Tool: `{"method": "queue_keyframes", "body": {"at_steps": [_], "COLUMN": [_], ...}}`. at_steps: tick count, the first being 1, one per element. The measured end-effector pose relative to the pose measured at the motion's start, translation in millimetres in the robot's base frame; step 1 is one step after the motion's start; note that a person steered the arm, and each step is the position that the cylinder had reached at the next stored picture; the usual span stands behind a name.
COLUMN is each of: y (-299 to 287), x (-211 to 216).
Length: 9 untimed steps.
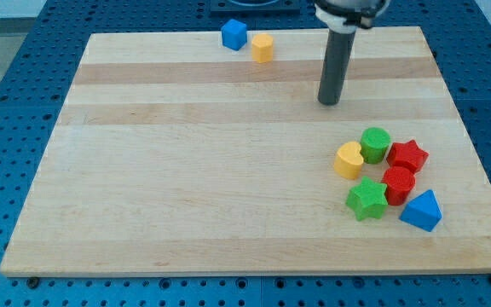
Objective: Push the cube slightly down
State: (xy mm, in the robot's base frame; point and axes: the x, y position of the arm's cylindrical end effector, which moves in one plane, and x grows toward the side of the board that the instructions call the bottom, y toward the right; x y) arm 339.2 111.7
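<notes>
A blue cube (234, 34) sits at the view's top edge of the wooden board (186, 188), left of centre. A yellow block (262, 48) stands just to its right and slightly lower, close to it. My tip (328, 102) rests on the board well to the right of and below the cube, about a hundred pixels away, touching no block.
A cluster sits at the lower right: a yellow heart-like block (348, 159), a green cylinder (375, 143), a red star (408, 156), a red block (398, 183), a green star (366, 199) and a blue triangular block (422, 210).
</notes>
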Motion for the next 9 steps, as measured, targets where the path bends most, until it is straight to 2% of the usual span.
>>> {"method": "queue_keyframes", "body": {"at_steps": [1,2,6,7,8,9], "y": [0.0,-44.9,-225.9,-203.4,-142.2,-145.3], "x": [-106.9,-145.9,-142.0,-114.1,-77.7,-72.0]}}
